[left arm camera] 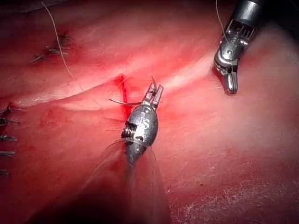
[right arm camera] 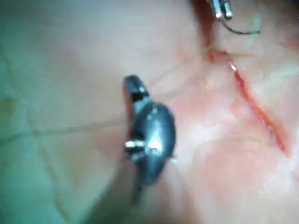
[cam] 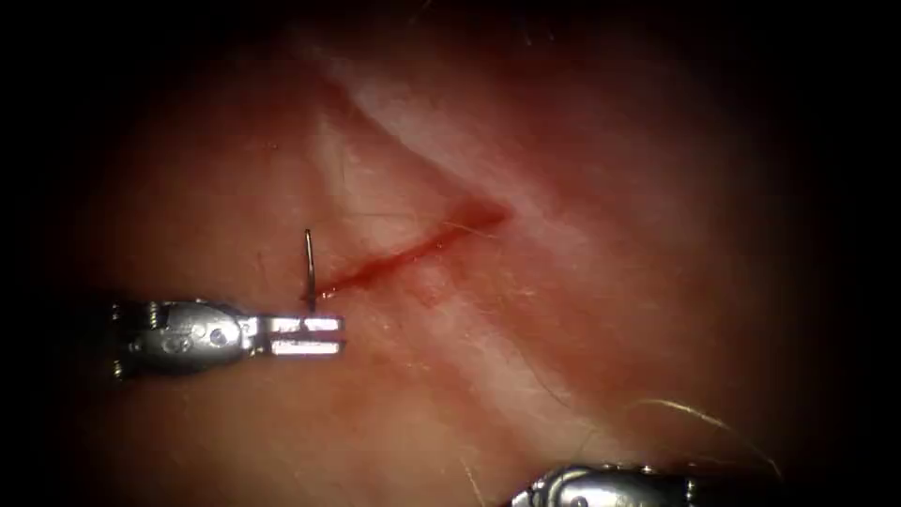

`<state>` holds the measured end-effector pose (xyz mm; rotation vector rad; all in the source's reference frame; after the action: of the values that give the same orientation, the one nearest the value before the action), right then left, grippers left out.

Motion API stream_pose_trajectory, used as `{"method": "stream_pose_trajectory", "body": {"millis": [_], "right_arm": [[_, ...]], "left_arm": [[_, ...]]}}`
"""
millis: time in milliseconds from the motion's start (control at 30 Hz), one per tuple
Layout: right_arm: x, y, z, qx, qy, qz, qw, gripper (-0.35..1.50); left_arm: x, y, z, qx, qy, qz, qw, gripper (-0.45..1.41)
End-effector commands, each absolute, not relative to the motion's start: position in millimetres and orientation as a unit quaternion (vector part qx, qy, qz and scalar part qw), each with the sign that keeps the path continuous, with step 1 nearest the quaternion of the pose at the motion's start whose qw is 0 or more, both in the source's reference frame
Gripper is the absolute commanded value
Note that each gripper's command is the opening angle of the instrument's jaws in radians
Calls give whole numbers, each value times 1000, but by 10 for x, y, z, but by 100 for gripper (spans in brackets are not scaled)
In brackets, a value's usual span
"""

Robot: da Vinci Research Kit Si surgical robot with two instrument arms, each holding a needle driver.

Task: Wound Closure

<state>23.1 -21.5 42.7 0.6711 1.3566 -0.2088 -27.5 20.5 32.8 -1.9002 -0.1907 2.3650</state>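
The tissue [cam: 563, 282] bears a thin red cut [cam: 413, 252] that runs from lower left to upper right. My left tool [cam: 310, 335] lies flat just below the cut's left end, shut on the curved needle [cam: 308, 268] close to one end of its curve. The needle rises from the jaws beside the cut's left end and looks free of the tissue. In the left wrist view the needle [left arm camera: 124, 101] arcs sideways from the left tool [left arm camera: 153, 93]. My right tool [left arm camera: 230, 84] hovers to the right of the cut, shut, with nothing seen in it; its body [cam: 601, 488] meets the endoscope view's lower edge.
Pale thread [cam: 694, 413] curls over the tissue near the right tool, and a strand [left arm camera: 60, 51] crosses the tissue. Earlier dark stitches [left arm camera: 5, 137] sit in a row. Red fluid [cam: 483, 218] pools at the cut's right end.
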Motion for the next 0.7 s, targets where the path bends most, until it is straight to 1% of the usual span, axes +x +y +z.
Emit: {"method": "stream_pose_trajectory", "body": {"millis": [33, 700], "right_arm": [[234, -224, 427, 308, 614, -96, 720, -35], [217, -248, 414, 343, 589, -138, 718, -35]], "left_arm": [[-281, 204, 334, -625, -63, 777, 50, -45], [-284, 202, 336, -623, -62, 778, 50, -45]]}}
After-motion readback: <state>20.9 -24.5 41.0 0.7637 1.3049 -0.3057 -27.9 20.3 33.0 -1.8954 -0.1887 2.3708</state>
